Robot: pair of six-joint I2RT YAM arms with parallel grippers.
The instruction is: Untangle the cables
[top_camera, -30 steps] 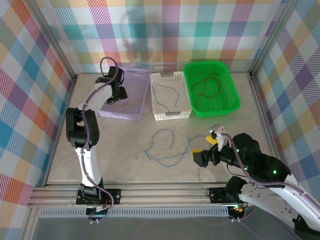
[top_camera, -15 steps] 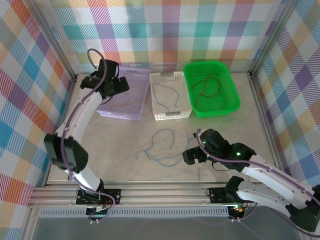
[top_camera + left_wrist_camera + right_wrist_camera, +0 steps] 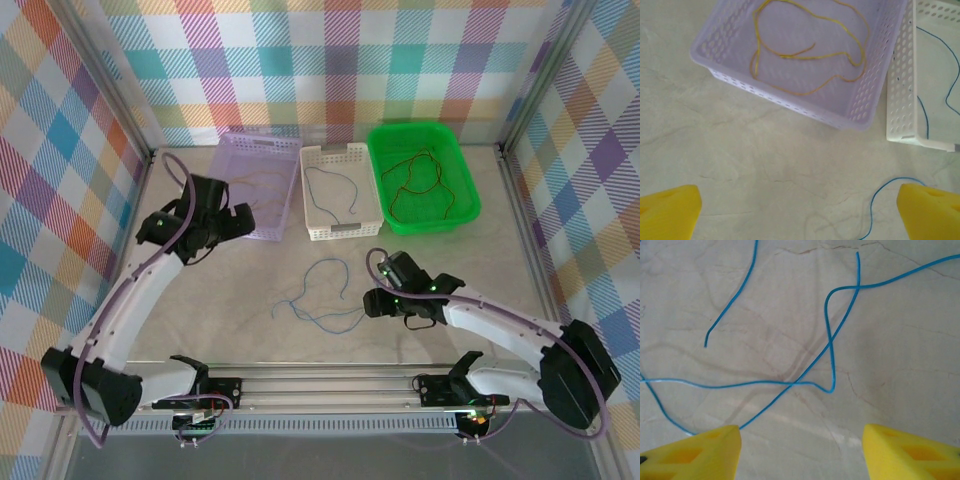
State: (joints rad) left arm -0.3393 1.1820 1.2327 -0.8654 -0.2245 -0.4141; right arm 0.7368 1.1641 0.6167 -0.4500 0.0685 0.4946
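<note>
Brightly plaid walls (image 3: 330, 60) enclose cables (image 3: 831, 343) on marbled tabletop (image 3: 230, 300).

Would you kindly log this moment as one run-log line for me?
left gripper: open, empty, near purple basket | right gripper: open, over crossed blue cables on table | grip: none

No txt, brands or nos. readable anywhere I can see. Only candidate: a small grey patch (image 3: 345, 229) on the near wall of the white basket (image 3: 318, 234), maybe a label, too small to make out.
</note>
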